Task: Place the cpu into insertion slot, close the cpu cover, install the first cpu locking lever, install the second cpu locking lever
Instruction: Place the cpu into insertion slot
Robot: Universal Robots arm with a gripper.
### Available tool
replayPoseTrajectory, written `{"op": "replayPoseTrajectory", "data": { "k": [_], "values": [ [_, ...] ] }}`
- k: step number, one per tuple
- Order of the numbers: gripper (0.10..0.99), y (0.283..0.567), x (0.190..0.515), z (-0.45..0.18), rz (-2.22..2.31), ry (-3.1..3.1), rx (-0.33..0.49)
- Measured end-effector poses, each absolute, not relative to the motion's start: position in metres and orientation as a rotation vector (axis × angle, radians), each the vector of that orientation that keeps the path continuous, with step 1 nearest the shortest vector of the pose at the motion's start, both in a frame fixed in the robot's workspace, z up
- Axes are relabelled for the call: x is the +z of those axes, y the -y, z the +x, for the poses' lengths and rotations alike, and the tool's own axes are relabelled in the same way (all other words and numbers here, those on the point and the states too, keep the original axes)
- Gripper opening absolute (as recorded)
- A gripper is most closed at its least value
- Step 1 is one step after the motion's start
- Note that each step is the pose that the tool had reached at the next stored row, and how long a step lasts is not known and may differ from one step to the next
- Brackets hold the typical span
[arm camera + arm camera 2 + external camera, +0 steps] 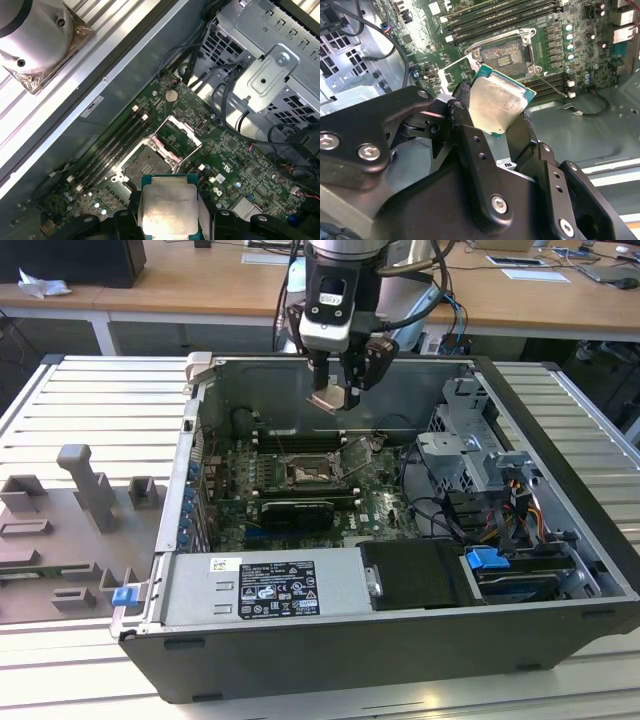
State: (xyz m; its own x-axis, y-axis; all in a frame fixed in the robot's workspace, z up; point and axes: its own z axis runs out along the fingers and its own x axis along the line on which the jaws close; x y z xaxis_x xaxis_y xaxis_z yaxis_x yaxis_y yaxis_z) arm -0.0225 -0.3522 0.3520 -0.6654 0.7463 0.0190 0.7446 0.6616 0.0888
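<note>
The first step is in hand. In the exterior view the gripper [337, 396] pinches the cpu [328, 400] by opposite edges, tilted and well above the board. The insertion slot [305, 475] lies at about 7 o'clock from it, with the cpu cover [362, 454] raised at the slot's 2 o'clock. Seating likely calls for levelling the chip and squaring it over the socket. The second wrist view shows the fingers [461, 102] on the chip's edges, the first wrist view the bare socket, and the exterior view the height.
</note>
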Motion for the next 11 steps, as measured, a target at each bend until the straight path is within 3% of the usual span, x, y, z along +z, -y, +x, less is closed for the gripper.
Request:
{"op": "replayPoseTrajectory", "data": {
  "k": [11],
  "values": [
    [0.533, 0.3522, 0.3469, -0.0225, 1.362, -2.804, 0.138]
  ]
}}
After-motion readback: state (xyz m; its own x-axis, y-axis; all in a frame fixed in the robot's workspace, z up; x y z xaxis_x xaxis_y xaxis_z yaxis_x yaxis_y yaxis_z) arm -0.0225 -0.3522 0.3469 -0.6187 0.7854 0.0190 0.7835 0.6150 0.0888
